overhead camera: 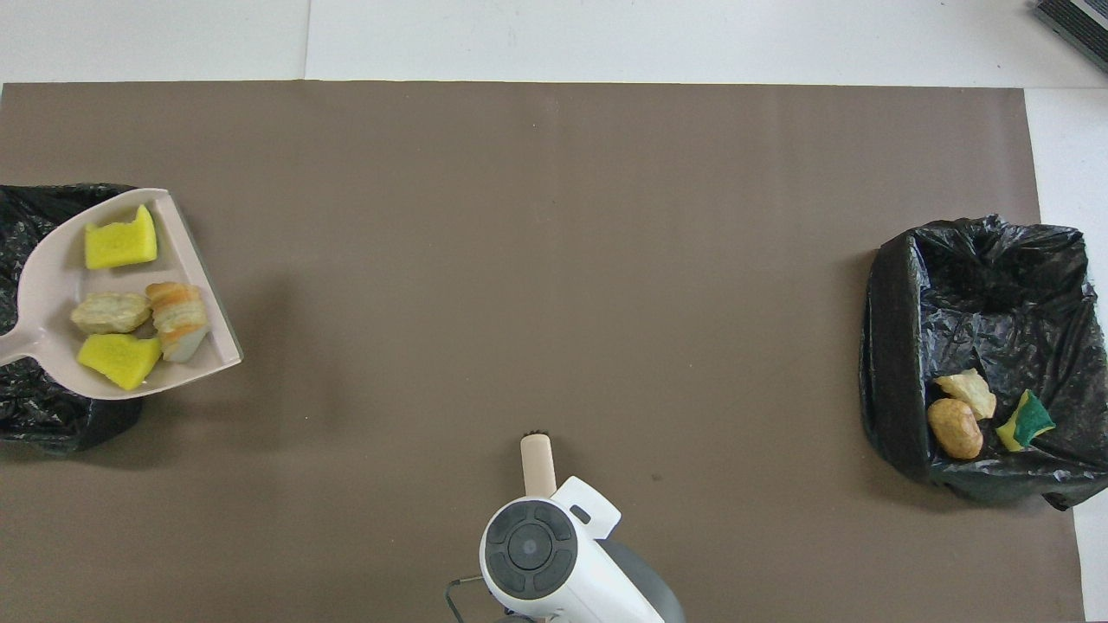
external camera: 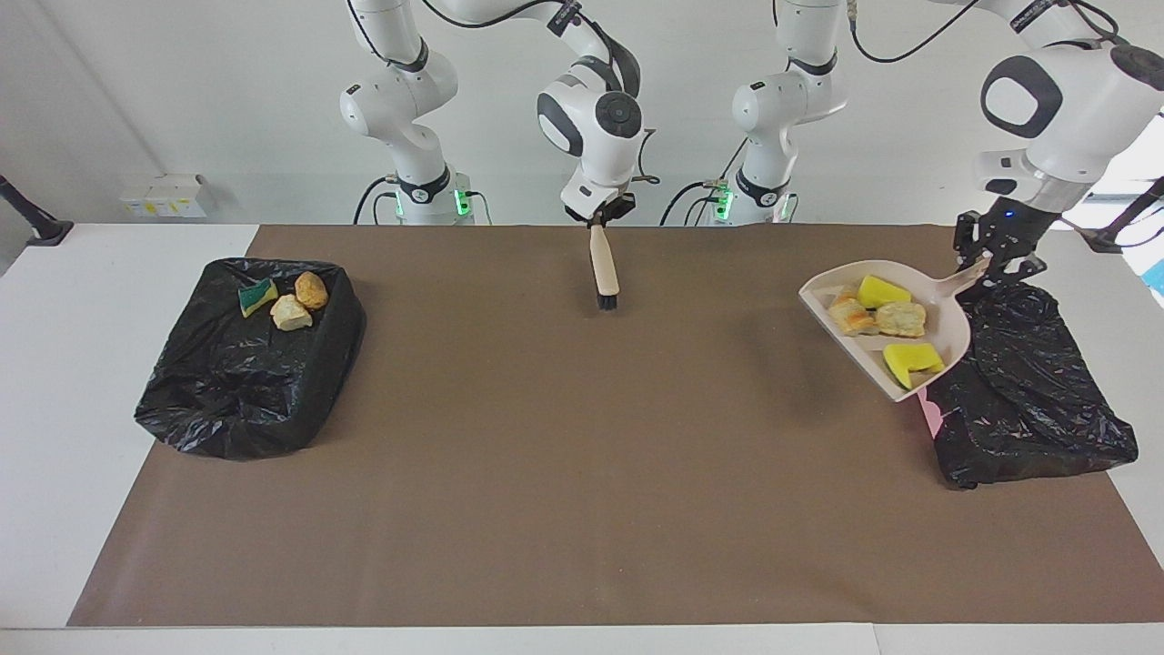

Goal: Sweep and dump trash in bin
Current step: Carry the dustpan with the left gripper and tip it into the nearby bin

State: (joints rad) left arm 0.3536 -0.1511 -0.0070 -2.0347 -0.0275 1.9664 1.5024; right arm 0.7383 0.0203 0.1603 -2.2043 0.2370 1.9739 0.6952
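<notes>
Four scraps (external camera: 880, 317) in dustpan (external camera: 946, 335); three in bin (external camera: 245, 364)

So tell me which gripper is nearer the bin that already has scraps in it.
Right. The right gripper holds the brush mid-table; the left gripper holds the dustpan over the other bin, away from the scrap-holding bin.
</notes>
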